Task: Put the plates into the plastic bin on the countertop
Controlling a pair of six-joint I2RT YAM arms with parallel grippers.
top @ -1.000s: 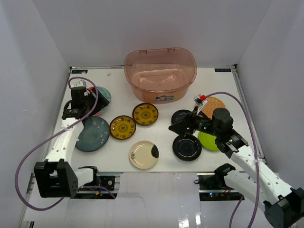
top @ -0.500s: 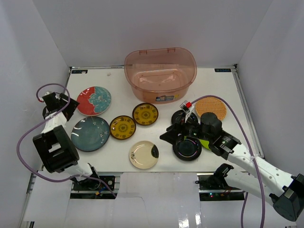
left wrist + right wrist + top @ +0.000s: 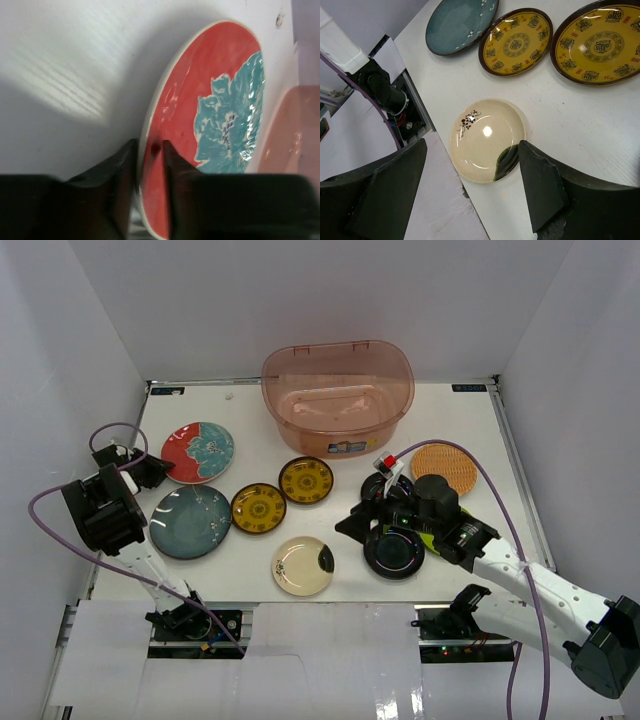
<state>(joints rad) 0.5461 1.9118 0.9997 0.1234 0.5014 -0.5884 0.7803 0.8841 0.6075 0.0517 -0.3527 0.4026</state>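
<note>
My left gripper [image 3: 160, 472] [image 3: 149, 145] is shut on the left rim of the red and teal plate [image 3: 198, 451] [image 3: 210, 115], one finger under it and one on top. The plate's rim looks slightly raised off the countertop [image 3: 250, 420]. My right gripper [image 3: 352, 523] [image 3: 472, 145] hangs open, above and just right of the cream plate [image 3: 303, 565] [image 3: 487, 140]. The plastic bin [image 3: 300, 420] stands empty at the back. A blue-grey plate [image 3: 190, 521], two yellow plates [image 3: 258, 507] [image 3: 306, 480], two black plates [image 3: 394, 552] [image 3: 380, 485] and a woven orange plate [image 3: 445, 466] lie on the countertop.
White walls close in the countertop on the left, right and back. My left arm [image 3: 100, 510] is folded against the left wall. A purple cable [image 3: 470, 448] arcs over the woven plate. The right arm [image 3: 500, 560] covers most of a lime green plate [image 3: 430, 538].
The left arm swung out toward the left wall, came at the red plate from the left and shut on its rim. The right gripper moved left toward the cream plate, staying open.
</note>
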